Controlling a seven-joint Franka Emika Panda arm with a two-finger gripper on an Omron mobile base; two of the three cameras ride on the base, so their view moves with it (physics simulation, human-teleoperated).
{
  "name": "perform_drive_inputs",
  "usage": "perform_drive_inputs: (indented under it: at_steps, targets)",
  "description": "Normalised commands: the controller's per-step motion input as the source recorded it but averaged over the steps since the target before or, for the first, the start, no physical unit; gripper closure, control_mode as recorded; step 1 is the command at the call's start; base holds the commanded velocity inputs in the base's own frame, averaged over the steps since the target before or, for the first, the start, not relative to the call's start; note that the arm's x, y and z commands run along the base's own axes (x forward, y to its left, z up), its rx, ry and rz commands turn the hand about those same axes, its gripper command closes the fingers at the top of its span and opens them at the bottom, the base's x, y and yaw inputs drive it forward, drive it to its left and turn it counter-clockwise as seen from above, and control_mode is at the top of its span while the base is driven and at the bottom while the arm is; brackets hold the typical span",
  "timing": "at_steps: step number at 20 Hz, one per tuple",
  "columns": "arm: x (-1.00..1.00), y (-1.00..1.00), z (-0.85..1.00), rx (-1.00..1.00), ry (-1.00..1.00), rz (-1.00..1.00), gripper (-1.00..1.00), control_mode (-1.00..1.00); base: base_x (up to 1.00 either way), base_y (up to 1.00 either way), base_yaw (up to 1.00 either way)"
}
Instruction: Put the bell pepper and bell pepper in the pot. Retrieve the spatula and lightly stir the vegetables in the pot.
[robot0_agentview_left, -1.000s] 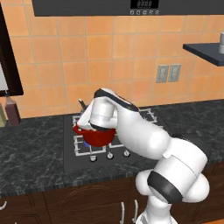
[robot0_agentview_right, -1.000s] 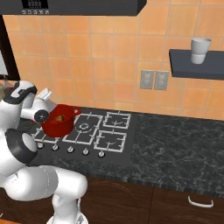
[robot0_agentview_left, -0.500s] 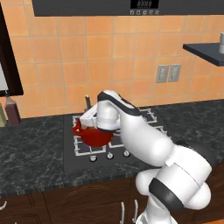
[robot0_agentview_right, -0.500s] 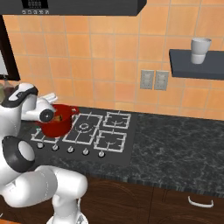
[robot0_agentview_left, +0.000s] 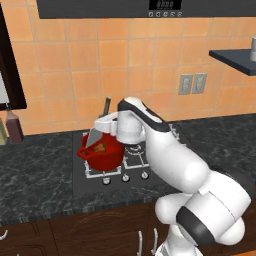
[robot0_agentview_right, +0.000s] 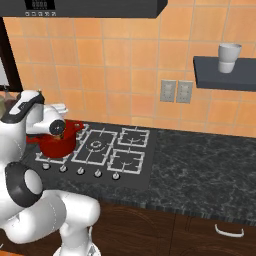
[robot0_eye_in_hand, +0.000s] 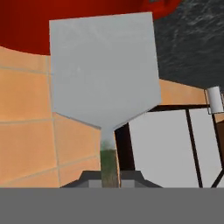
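Pot (robot0_agentview_left: 104, 152): red, on the stove's (robot0_agentview_right: 100, 150) front-left burner; I see orange pepper (robot0_agentview_left: 101, 147) pieces inside. Spatula (robot0_eye_in_hand: 103, 72): my gripper (robot0_eye_in_hand: 109, 177) is clenched on its handle, the grey blade reaching the pot's rim. Brown bottle (robot0_agentview_left: 14, 126): well left of the pot.

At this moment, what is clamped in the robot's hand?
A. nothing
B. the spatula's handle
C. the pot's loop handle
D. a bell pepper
B: in the hand view the spatula has its thin handle running down between the fingertips of the hand, with the red pot beyond its blade.
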Motion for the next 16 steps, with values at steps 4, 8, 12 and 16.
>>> perform_drive_inputs:
  at_steps: [4, 8, 12, 16]
  targets:
    - [-0.08, -0.27, -0.14, 0.0, 0.06, -0.13, 1.0, -1.0, 0.0, 0.0, 0.0]
    - [-0.02, -0.18, -0.28, -0.04, 0.1, -0.16, 1.0, -1.0, 0.0, 0.0, 0.0]
    - [0.08, -0.01, -0.82, -0.06, 0.15, -0.11, 1.0, -1.0, 0.0, 0.0, 0.0]
    - [0.14, -0.01, -0.51, -0.08, 0.03, -0.09, 1.0, -1.0, 0.0, 0.0, 0.0]
